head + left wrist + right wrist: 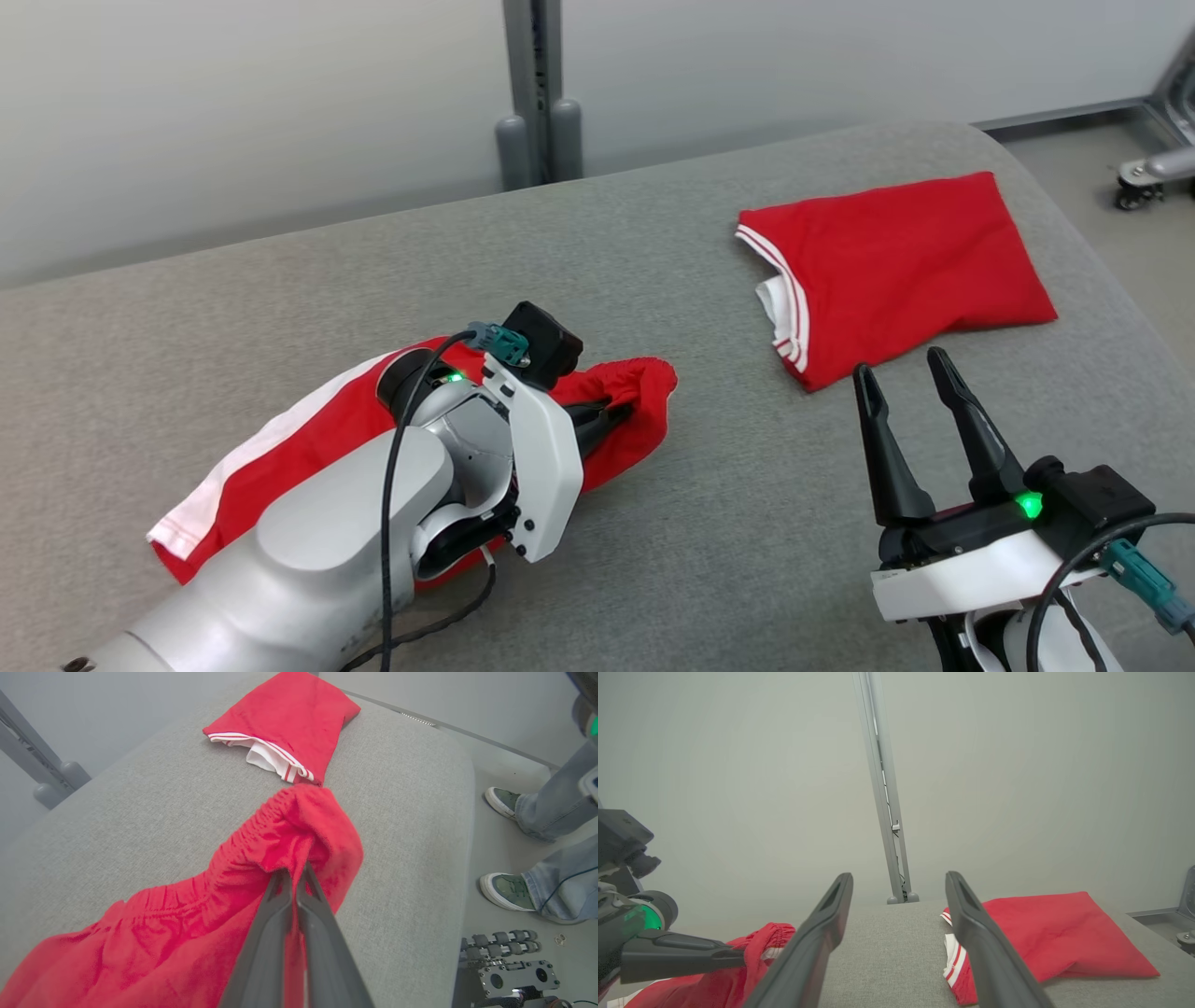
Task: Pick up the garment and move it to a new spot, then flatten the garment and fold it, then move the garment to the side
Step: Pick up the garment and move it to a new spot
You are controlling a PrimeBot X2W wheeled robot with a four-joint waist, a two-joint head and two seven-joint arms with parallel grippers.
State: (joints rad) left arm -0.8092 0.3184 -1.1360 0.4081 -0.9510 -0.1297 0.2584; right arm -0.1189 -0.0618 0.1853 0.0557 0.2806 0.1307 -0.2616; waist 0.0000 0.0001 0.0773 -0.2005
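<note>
Left tool (295, 870): pinched shut on the elastic waistband of the crumpled red cloth shorts (308, 434) with a white side stripe
Shorts: near left of the grey padded bench (373, 280)
Right tool (901, 364): wide, empty
Done: grasp only
Remaining: moving, flattening, folding, setting aside

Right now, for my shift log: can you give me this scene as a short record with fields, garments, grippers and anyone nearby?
surface: grey padded table
garment in work: red shorts, elastic waistband bunched, at the robot's left
other garment: folded red garment with striped trim, far right, apart from the shorts
left gripper: shut on the shorts' waistband
right gripper: open, empty
nearby: person's green sneakers on the floor
</note>
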